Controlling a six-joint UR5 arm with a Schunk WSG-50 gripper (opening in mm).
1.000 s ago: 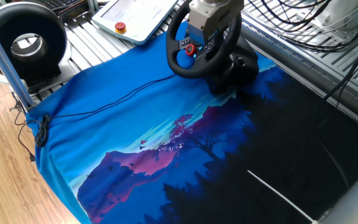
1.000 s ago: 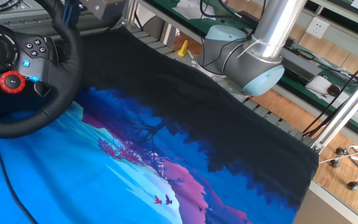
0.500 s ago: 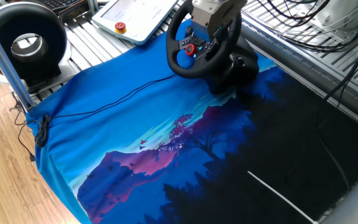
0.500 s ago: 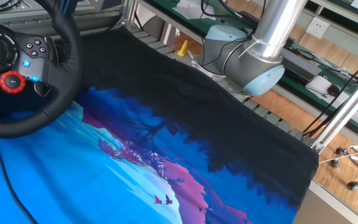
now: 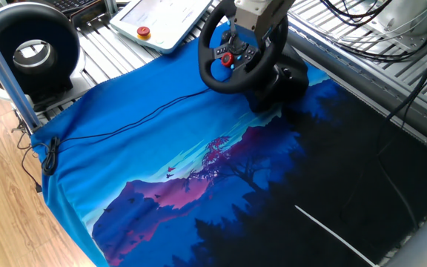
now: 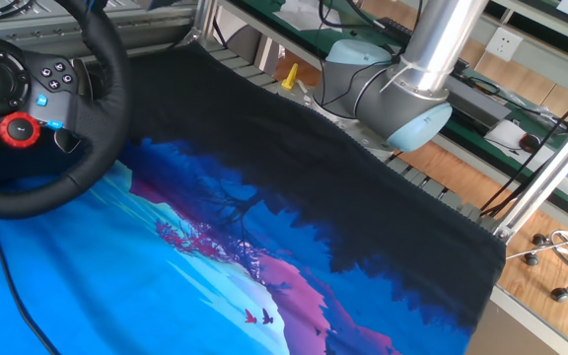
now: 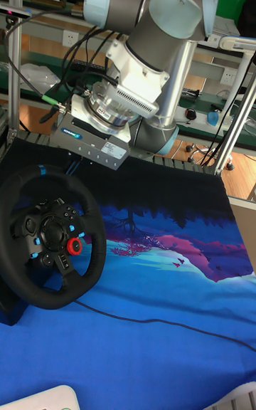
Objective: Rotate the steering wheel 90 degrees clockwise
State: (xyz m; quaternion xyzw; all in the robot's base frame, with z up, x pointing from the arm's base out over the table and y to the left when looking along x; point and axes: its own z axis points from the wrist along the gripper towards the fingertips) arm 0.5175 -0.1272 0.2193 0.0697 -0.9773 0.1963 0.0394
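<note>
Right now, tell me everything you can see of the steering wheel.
The wheel is black and round with a matte padded-looking rim, a blue stripe at the rim's top, and a hub with a red knob and small blue buttons. It stands tilted on a bulky black base at the cloth's edge. The hand hovers behind its top; contact unclear.

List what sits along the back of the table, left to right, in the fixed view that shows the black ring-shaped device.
Black ring-shaped device → white tablet-like pendant with a red button → steering wheel, with the gripper over its upper rim → bundle of black cables.
</note>
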